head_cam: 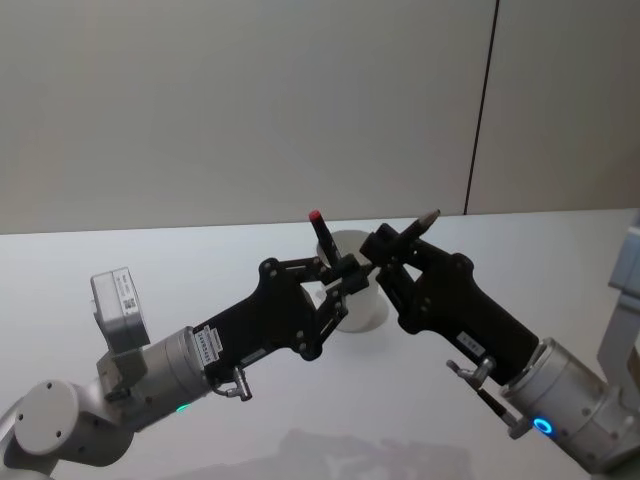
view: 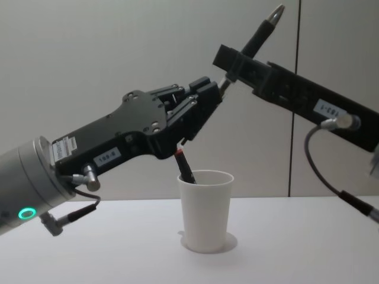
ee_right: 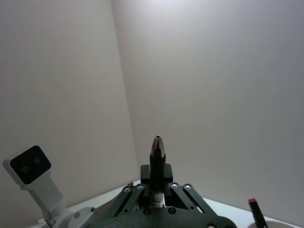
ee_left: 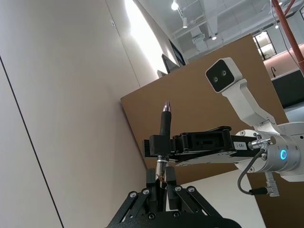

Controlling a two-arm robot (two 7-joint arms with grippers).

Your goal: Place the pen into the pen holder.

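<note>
A dark pen (view: 260, 32) with a silvery tip slants upward above the table. My right gripper (view: 228, 68) is shut on its middle, and the right wrist view shows the pen (ee_right: 157, 159) rising from between the fingers. My left gripper (view: 216, 97) meets the pen's lower end; in the left wrist view its fingers (ee_left: 171, 185) sit tight against that end of the pen (ee_left: 165, 126). The pen holder (view: 205, 210), a white paper cup, stands right below both grippers. In the head view the pen (head_cam: 425, 220) points up and to the right.
Another dark pen (view: 185, 167) with a red end leans inside the cup, its top just under my left gripper. The white table (head_cam: 200, 270) spreads around the cup, and a plain wall rises behind it.
</note>
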